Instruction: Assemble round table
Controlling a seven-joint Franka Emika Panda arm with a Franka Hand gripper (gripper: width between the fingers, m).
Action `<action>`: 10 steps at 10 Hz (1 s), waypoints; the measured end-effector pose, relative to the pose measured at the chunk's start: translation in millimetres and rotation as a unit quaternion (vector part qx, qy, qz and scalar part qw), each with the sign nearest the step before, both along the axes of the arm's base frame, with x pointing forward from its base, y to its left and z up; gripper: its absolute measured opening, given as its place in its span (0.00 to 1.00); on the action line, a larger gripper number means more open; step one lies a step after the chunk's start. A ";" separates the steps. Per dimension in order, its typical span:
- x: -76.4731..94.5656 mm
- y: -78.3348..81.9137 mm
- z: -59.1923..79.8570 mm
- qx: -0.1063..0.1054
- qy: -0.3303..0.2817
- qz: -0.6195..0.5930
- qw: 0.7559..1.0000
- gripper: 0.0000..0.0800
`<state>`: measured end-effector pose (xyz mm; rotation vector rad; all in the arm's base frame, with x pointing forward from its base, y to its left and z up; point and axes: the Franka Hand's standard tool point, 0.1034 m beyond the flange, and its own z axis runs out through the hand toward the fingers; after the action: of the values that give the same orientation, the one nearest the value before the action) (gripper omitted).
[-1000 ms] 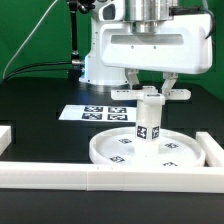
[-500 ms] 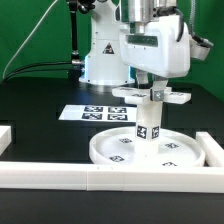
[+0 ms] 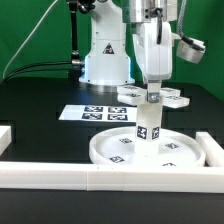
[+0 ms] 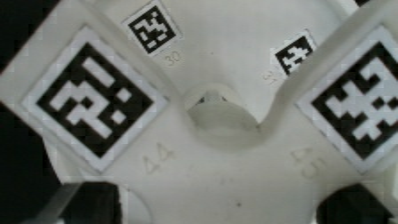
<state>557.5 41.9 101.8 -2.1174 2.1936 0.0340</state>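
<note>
The large round rimmed disc (image 3: pixel 175 152) lies flat near the front rail. The short thick cylinder leg (image 3: pixel 147 128) stands upright in its middle. The small flat cross-shaped foot (image 3: pixel 172 98) lies across the top of the leg. My gripper (image 3: pixel 152 96) points straight down and is opening around the foot. In the wrist view the foot (image 4: pixel 214 90) fills most of the picture with its square tags, and my dark fingertips (image 4: pixel 80 205) are at its two sides. The leg is hidden there, but the disc shows past the foot.
The marker board (image 3: pixel 95 113) lies flat behind the disc on the black table. A long white border rail (image 3: pixel 100 178) runs along the front, with shorter pieces at the exterior view's right (image 3: pixel 212 150) and left (image 3: pixel 5 135). The arm's base (image 3: pixel 105 60) stands behind.
My hand has turned about its vertical axis over the leg, from broadside to nearly edge-on. The foot has turned with it on top of the leg. Disc and leg stay put.
</note>
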 end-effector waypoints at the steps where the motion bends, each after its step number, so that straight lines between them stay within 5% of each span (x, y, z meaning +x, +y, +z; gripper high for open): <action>1: 0.0 0.7 1.6 0.001 -0.001 0.007 1.000 0.78; 4: 1.9 6.0 28.4 0.023 -0.015 0.046 0.999 0.81; 7: 0.3 6.1 17.4 0.013 -0.019 0.134 0.991 0.81; 10: 2.2 7.7 18.7 0.002 -0.032 0.330 0.943 0.81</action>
<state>559.7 49.6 120.5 -2.6925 1.3494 0.0148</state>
